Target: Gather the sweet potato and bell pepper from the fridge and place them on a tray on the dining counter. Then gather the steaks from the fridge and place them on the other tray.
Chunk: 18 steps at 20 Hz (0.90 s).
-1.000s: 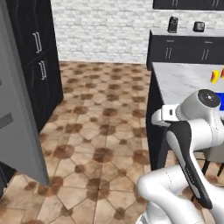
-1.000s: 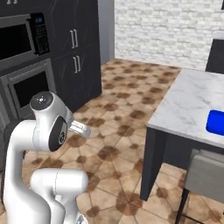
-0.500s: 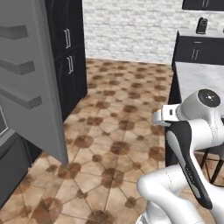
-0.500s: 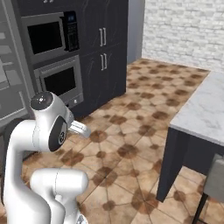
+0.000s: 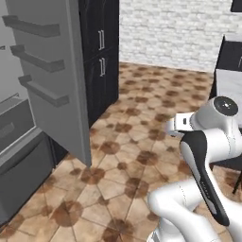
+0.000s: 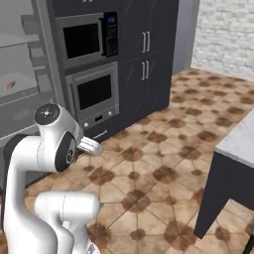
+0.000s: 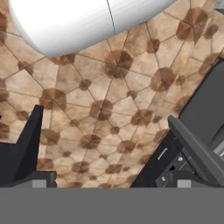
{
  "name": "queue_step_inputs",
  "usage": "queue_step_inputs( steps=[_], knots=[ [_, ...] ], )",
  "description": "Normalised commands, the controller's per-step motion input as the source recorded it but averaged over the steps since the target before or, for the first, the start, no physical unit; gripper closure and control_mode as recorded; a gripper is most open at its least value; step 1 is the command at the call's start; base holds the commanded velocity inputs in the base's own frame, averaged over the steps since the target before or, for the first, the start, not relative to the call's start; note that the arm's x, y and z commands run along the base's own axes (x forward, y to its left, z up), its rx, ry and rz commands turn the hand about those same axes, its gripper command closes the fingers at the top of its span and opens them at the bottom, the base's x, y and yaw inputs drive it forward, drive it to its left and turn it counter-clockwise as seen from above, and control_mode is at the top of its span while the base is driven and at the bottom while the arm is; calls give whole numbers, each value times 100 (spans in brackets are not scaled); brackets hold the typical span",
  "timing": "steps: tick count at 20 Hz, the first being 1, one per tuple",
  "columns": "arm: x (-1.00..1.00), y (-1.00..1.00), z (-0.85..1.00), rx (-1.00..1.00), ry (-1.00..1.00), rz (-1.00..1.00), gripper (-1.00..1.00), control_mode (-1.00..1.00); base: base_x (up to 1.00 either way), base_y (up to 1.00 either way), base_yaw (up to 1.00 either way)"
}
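Fridge point(image 5: 52, 80) stands at about nine to ten o'clock of the left base view, its grey door swung wide with three bare door shelves facing the room and a drawer front low at eight o'clock. Nearest the cameras, the white arm is folded up over the base, and the claw point(image 7: 109, 175) hangs above the tiled floor point(image 7: 105, 109) with its two dark fingertips spread wide and nothing between them. Beyond the arm, in the right base view, grey fridge shelves point(image 6: 20, 64) show at nine o'clock; a small reddish patch lies on one, too blurred to name, so I cannot tell where the bell pepper or sweet potato sit. Further back stand a dark oven stack point(image 6: 92, 74) and tall cupboards. A corner of the dining surface point(image 6: 238, 141) shows at three to four o'clock, well apart from the fridge. My reading is that the base is lining up on the fridge; the open door juts into the room, so a reach begun from a poor angle could clip its edge or a shelf lip.
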Motion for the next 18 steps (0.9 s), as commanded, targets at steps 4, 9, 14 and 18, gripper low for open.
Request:
queue_step_inputs(
  steps=[4,9,14,18],
  knots=[
    [0,0,0,0,0,0,-100,100,0,29,31],
    [0,0,0,0,0,0,-100,100,0,26,32],
    [0,0,0,0,0,0,-100,100,0,26,32],
    [0,0,0,0,0,0,-100,100,0,16,30]
  ],
)
